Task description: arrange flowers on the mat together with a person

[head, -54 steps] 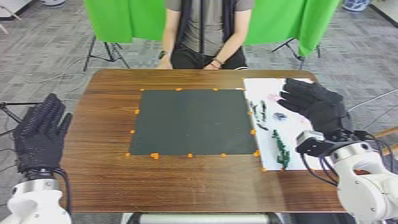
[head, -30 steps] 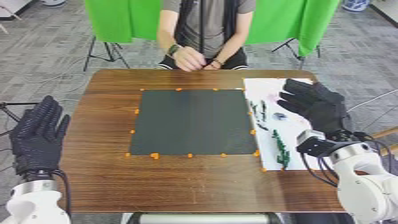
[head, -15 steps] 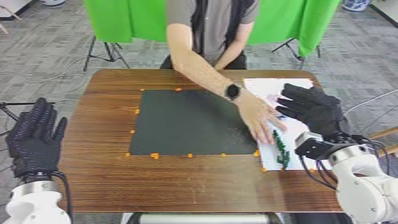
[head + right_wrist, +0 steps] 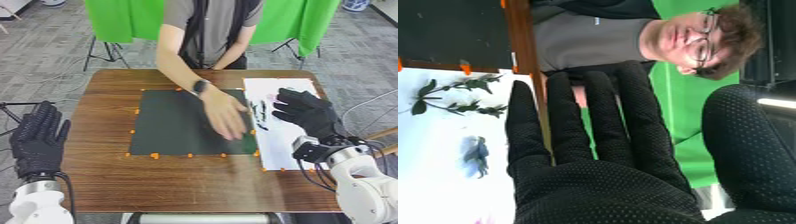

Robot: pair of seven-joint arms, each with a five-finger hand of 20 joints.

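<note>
Person's hand (image 4: 223,111) over dark, rectangular mat (image 4: 164,127)

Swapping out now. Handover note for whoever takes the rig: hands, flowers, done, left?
Left hand: open, off the table's left side. Right hand: open, holding nothing, over the right part of the white sheet.
Person's hand: over the right part of the dark mat, something green near its fingertips, too unclear to name.
On the sheet: leafy sprig, blue-grey flower, something pink.
Done: no finished arrangement on the mat; can't tell if a first piece is down.
Left: sprig and flower. I'd let the person's hand clear first.
</note>
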